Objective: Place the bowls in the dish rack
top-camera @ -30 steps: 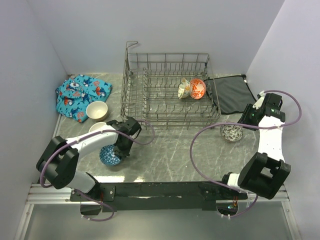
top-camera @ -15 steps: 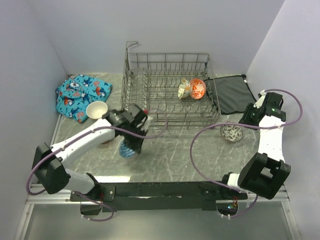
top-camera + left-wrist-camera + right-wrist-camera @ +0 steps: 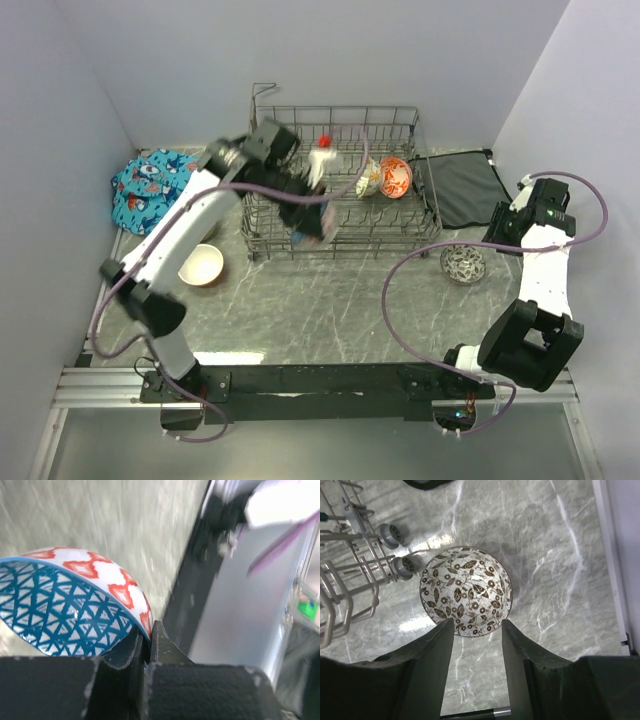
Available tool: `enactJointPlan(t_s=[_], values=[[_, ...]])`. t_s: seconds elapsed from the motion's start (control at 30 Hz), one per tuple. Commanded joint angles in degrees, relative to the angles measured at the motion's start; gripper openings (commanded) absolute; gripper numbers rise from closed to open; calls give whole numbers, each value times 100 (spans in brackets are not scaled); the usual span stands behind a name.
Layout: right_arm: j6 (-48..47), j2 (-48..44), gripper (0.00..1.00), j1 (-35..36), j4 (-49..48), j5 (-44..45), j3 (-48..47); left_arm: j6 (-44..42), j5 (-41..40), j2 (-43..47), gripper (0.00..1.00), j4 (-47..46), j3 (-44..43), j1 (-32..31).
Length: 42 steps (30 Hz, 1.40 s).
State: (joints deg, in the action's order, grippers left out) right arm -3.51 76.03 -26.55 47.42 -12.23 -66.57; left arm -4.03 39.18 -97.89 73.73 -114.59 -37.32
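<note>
Lab test cell: plain white walls (image 3: 330, 50) box in a marble-patterned table (image 3: 350, 300).

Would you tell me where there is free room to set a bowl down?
Bare: the tabletop between the cream bowl and speckled bowl, and the dark mat. The dish rack is crowded at its right end by the leaf bowl and orange-red bowl.

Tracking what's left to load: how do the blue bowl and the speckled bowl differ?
The blue bowl is pinched at its rim by the left tool, tilted, at the dish rack; the speckled bowl sits upright on the table below the open right tool. The blue bowl shows a triangle lattice, the speckled bowl dark leaves. Both are small and round.
</note>
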Motion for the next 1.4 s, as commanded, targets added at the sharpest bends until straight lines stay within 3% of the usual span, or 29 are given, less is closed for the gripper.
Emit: enactJointPlan(t_s=[0.0, 0.03, 0.1, 0.2, 0.27, 0.33, 0.47, 0.77, 0.9, 1.37], values=[[-1, 0, 51, -35, 31, 19, -305, -100, 1020, -862, 1, -463, -1908, 313], [51, -27, 51, -35, 4, 27, -252, 590, 1257, -1125, 1, -822, -1997, 374], [52, -53, 50, -35, -13, 115, -182, 1462, 1530, -1224, 1, -2436, -1744, 602], [17, -114, 50, -35, -57, 273, -41, 4128, 1769, -1259, 1, -5187, -822, 963], [-9, -123, 50, -44, -40, 370, -15, 5057, 1751, -1443, 1, -6383, -444, 1156], [-44, -123, 49, -87, 30, 423, -23, 5813, 1734, -2028, 1, -7187, -739, 1201], [-115, -106, 49, -149, 66, 520, 21, 5809, 1559, -2866, 1, -7523, -1758, 1175], [-89, 114, 48, -298, -13, 546, 117, 4535, 916, -3781, 1, -6661, -2339, 1201], [-124, 167, 48, -325, -13, 581, 135, 4578, 942, -4124, 1, -7056, -2428, 1175], [-159, 333, 47, -395, -31, 669, 56, 4499, 986, -4555, 1, -7092, -2393, 1131]])
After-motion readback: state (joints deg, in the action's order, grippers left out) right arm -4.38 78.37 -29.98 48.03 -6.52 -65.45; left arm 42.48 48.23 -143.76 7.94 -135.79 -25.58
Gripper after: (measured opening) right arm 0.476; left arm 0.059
